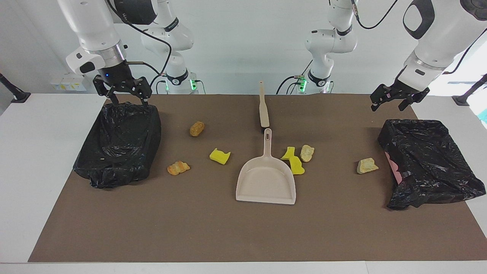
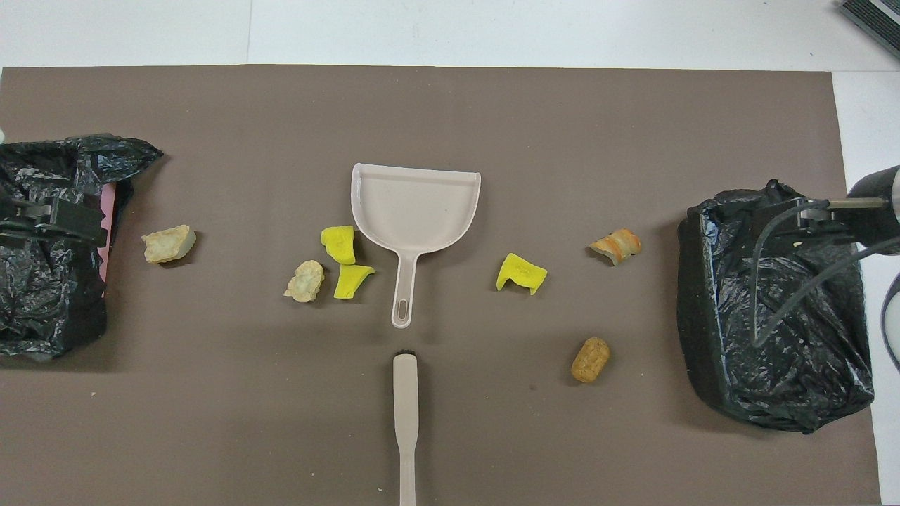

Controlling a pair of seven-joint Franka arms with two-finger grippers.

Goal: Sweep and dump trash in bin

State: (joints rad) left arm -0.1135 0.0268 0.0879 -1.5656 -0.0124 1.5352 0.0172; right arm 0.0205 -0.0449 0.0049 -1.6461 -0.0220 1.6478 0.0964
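Brown matte mat [image 1: 243,236] covers most of my white table [image 1: 23,171], with a plain white wall up by the robots. Dead centre sits the beige plastic dustpan [image 1: 266,182], smooth and scoop-shaped, handle pointing toward the robots. The matching brush [image 1: 263,108] lies in line with it, nearer the robots.

The trash [image 1: 220,156] is seven small rough lumps scattered on the mat: two yellow and one beige just beside the dustpan on the left arm's side, another beige one near the left arm's bin [image 1: 430,160]. A yellow and two orange-brown ones lie toward the right arm's bin [image 1: 118,148]. Both bins are lined with crinkly, glossy black bags.

Left gripper [image 1: 393,102] hangs released over the mat beside its bin. Right gripper [image 1: 123,97] hangs spread over its bin's rim, holding nothing.
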